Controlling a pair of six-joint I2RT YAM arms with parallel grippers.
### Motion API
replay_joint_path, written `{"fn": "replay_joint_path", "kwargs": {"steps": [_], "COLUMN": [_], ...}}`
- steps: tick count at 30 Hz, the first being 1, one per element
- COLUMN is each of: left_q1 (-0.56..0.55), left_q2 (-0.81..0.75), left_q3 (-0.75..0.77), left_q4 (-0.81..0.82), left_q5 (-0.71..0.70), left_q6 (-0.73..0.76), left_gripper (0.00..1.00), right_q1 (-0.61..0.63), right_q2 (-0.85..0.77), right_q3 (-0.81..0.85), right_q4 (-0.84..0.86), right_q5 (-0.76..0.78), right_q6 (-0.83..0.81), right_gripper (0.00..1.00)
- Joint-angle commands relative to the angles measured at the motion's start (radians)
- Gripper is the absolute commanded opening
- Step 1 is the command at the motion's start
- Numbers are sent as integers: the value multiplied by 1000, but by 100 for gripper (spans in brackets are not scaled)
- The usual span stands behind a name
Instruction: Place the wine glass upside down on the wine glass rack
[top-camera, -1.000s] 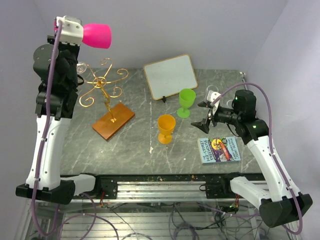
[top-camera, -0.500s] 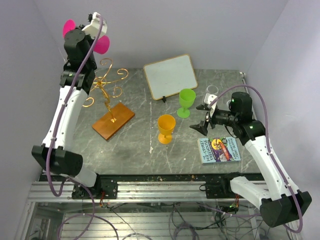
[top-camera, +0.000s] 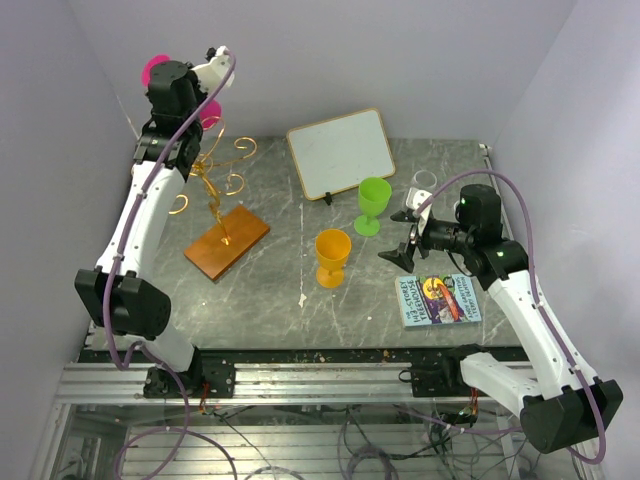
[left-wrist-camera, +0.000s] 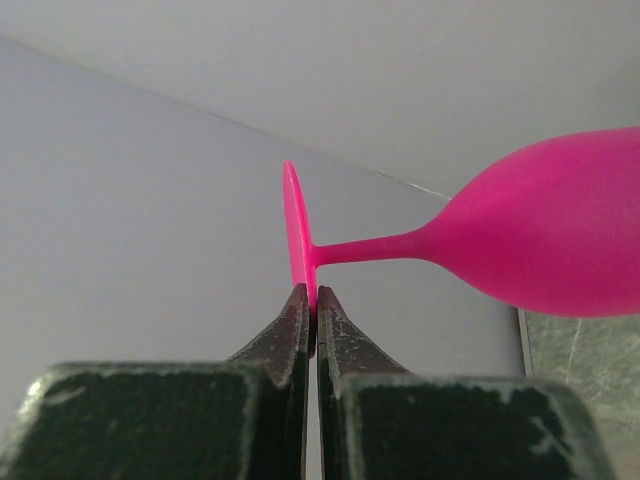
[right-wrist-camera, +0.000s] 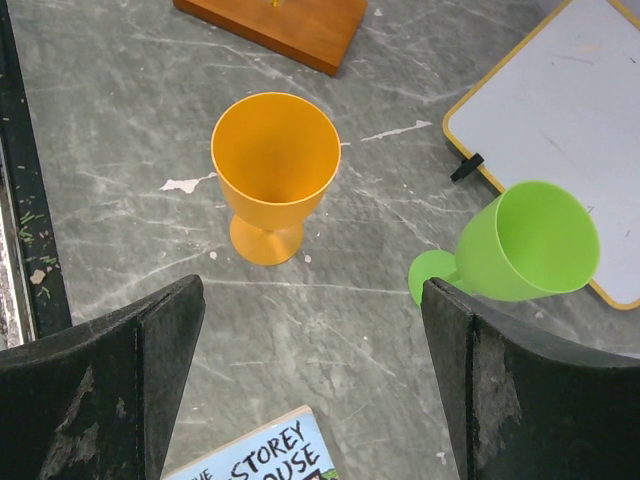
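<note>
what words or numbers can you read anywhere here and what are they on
"STOREY" over "HOUSE": on the cover of the blue book, seen in the right wrist view; the rest of the title runs off the bottom of the picture.
Top view: the same cover's title shows "STOREY" and "TREEHOUSE".
Whiteboard: no writing shows on it.

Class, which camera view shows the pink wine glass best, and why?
Left wrist: the pink wine glass shows bowl, stem and foot side-on, foot rim pinched in the left pincer. Top external shows only pink patches behind the left arm; right wrist shows none of it.
</note>
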Motion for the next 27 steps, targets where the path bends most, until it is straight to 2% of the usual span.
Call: {"fn": "replay_joint_path", "kwargs": {"steps": [1,12,27], "left_q1": [5,-5,-62], "left_q2": [-26,-62,-107], "left_q3": [-34,-92,-166], "left_q4": [-43,-111,-131], "left_q5": [55,118,78], "left_q6": [68,79,141], "left_gripper": [7,7,7], "right_q1": [5,5,6], "right_q2": [-7,-8,-6], "right_q3": [-12,-17,-20], "right_q4": [24,28,28], "right_q5": [3,7,11], "right_q6": [-12,-9,-11], "right_gripper": [89,89,89]}}
